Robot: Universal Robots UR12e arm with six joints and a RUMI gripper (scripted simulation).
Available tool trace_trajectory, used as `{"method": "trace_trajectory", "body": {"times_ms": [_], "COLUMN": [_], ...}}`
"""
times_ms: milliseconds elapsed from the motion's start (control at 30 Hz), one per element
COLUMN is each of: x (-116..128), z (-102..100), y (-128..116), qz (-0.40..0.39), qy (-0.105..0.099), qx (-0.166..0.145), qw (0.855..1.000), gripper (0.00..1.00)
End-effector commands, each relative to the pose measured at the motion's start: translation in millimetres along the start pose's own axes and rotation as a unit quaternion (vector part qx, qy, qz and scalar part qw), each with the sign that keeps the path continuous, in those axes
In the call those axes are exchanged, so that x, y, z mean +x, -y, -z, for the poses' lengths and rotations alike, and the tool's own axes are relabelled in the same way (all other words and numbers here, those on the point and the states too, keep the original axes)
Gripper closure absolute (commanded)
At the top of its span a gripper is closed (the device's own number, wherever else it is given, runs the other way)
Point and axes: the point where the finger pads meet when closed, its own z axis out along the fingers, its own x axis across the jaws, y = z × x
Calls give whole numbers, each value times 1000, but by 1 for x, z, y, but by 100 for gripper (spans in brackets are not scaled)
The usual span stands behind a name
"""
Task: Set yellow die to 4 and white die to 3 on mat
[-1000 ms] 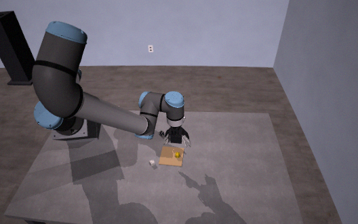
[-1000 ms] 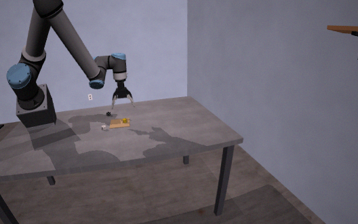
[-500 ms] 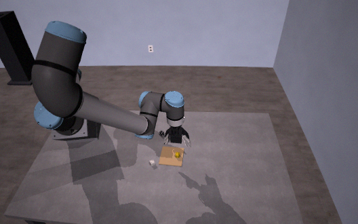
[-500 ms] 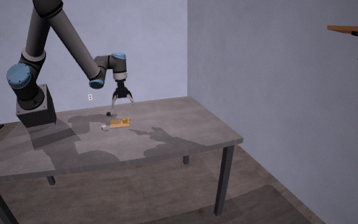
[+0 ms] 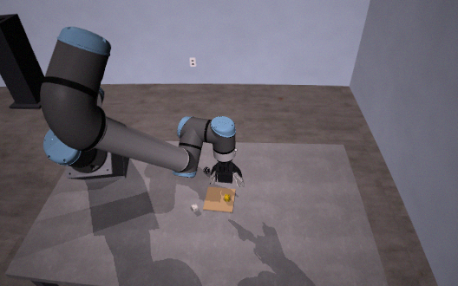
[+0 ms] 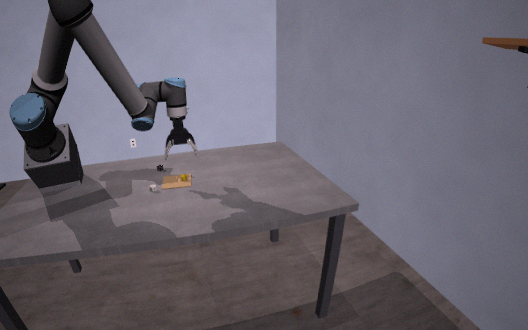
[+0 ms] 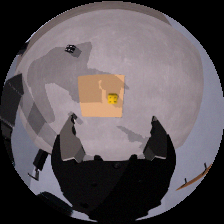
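The yellow die sits flat on the tan mat, near its right side; it also shows in the wrist view and in the exterior view. The white die lies on the table just left of the mat, off it, and shows in the exterior view. The black die lies on the table beyond the mat, partly hidden behind the arm in the top view. My gripper hangs well above the mat's far edge, open and empty; it also shows in the exterior view.
The arm's base stands at the table's left rear. Dark shadows of the arm cross the table. A black stand stands on the floor behind. A wooden wall shelf hangs at the right.
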Motion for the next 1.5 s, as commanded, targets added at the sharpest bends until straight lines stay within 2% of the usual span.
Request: {"method": "trace_trajectory", "body": {"times_ms": [0, 900, 1467], "x": [0, -7, -18], "z": [0, 0, -2], "y": [0, -3, -8], "qz": [4, 83, 207], "qy": [-1, 0, 0], "qx": [0, 0, 0], "qw": [1000, 997, 978], "gripper": [0, 0, 0]}}
